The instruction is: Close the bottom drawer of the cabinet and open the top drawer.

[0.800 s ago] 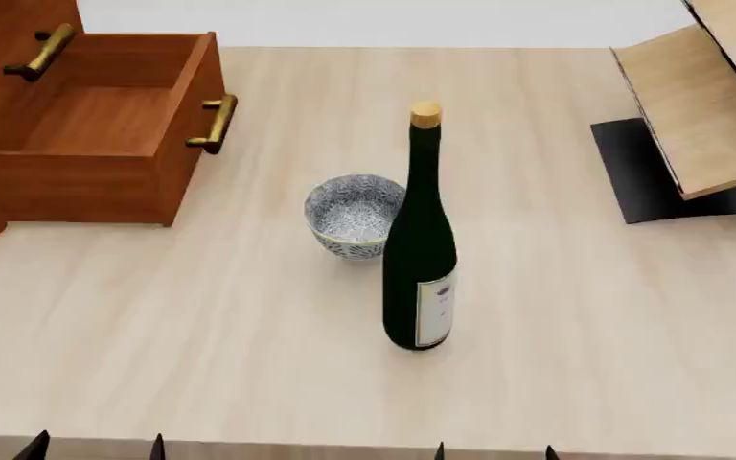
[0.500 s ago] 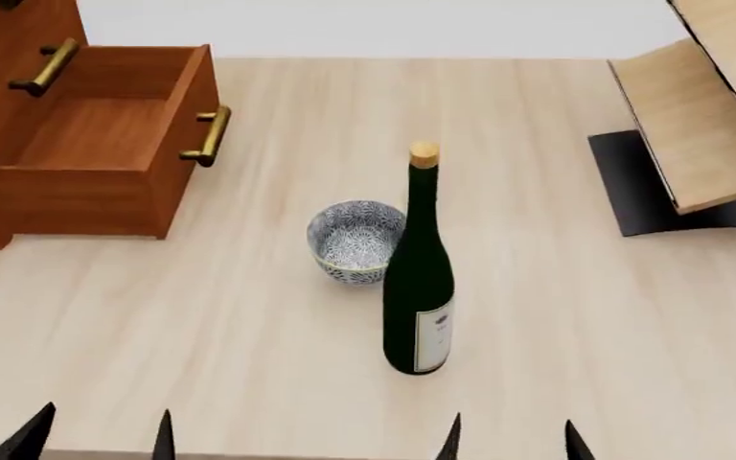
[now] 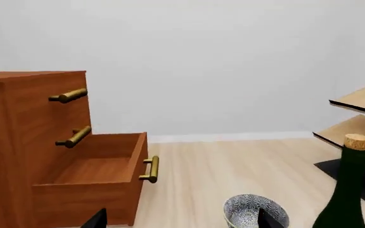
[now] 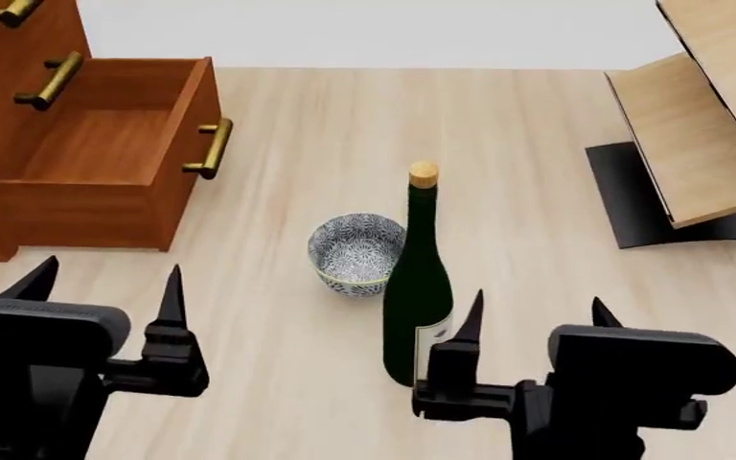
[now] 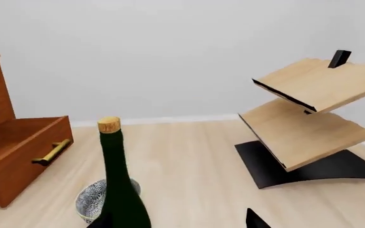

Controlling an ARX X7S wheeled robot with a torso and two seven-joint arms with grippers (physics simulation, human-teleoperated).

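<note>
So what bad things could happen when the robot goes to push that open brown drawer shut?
1. The tall dark green glass wine bottle stands upright just ahead of the right gripper; a sideways swing might tip it onto the blue patterned ceramic bowl beside it.
2. The reddish-brown wooden bottom drawer sticks far out. Pushing off-centre near its brass bar handle with the left gripper could jam it or shove the cabinet.

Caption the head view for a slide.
Both pincers open over the table; bottom drawer pulled out, bottle and bowl ahead.
</note>
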